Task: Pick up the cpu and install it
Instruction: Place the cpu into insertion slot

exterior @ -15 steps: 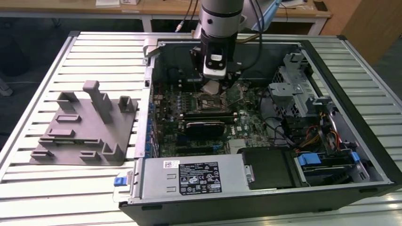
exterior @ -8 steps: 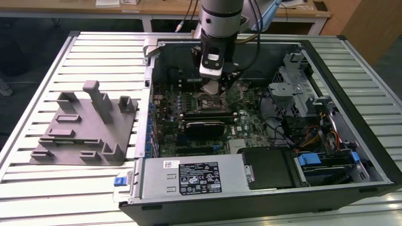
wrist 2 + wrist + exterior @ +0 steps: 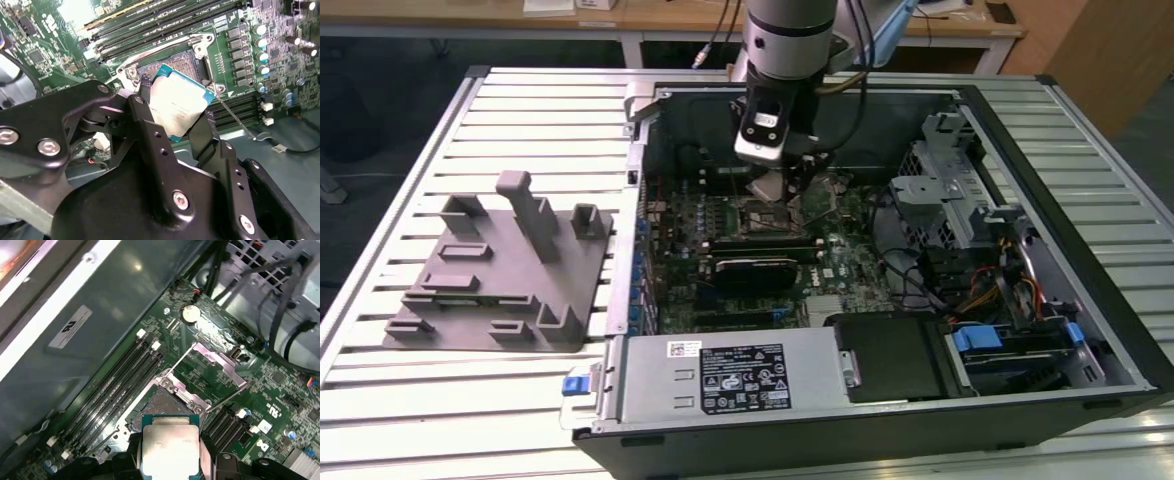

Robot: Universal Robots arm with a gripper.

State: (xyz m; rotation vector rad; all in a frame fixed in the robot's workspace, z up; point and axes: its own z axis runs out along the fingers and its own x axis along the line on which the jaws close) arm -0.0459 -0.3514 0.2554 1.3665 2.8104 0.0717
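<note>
Gripper [image 3: 175, 114] inside open pc case [image 3: 881, 440], low over motherboard [image 3: 841, 265]. Fingers [image 3: 146, 102] pinch cpu [image 3: 176, 106] by two opp. edges, silvery top visible in both wrist views. The cpu is tilted, just above open socket [image 3: 167, 402], not seated yet. Whether a corner touches socket: cannot tell. Lower part of cpu hidden behind gripper body in second wrist view, cut off by frame edge in first wrist view.

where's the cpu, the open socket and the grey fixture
cpu [image 3: 177, 107]: second wrist view, middle of its metal top
open socket [image 3: 161, 405]: first wrist view, its bare contact field
grey fixture [image 3: 507, 272]: exterior view, its flat base
</note>
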